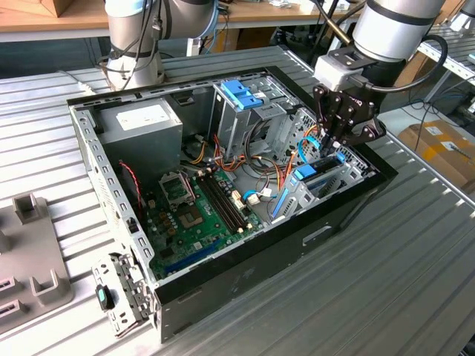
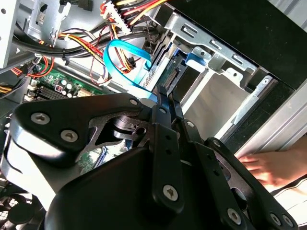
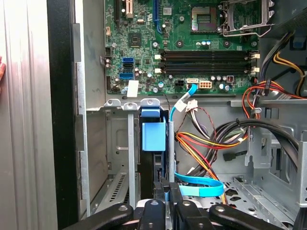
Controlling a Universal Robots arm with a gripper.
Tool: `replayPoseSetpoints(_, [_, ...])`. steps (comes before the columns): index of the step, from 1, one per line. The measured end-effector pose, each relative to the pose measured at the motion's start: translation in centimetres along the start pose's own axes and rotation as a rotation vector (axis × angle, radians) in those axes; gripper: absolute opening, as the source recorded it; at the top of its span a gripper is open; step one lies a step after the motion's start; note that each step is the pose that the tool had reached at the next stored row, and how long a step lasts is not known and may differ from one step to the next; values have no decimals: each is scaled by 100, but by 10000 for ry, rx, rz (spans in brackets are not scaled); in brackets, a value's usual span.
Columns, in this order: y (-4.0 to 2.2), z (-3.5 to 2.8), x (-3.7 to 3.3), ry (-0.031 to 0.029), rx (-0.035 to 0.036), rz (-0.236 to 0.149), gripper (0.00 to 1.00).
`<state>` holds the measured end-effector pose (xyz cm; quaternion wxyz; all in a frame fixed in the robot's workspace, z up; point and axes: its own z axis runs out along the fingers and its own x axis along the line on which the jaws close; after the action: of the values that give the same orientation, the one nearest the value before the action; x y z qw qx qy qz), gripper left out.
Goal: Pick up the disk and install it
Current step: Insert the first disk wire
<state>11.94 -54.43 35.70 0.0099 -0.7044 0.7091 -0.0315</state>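
You are holding the gripper [image 3: 167, 188] with its fingers pinched together, nothing between them, tips at the end of the disk [image 3: 153, 136], which is standing on edge in the drive bay [image 3: 109, 143] at the case's [image 1: 223, 293] three o'clock in the exterior view, seemingly to seat it.

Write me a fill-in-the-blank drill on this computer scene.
The gripper hangs over the computer case, at the exterior view's ___. The disk stands on edge, its plastic rail coloured ___. A person's hand lies ___ the computer case. The four memory slots are ___.
Missing: right; blue; outside; empty.
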Motion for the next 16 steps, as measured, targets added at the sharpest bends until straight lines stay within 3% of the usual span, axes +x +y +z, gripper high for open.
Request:
replayPoseSetpoints(3, [9, 4, 1, 2, 19, 1, 16])
replayPoseSetpoints(4, [11, 10, 2, 0, 57, 2, 16])
replayPoseSetpoints(5, [17, 20, 5, -1, 146, 5, 16])
replayPoseSetpoints(6, [21, 24, 8, 0, 173, 5, 16])
replayPoseSetpoints(16, [74, 51, 17, -3, 224, 3, 16])
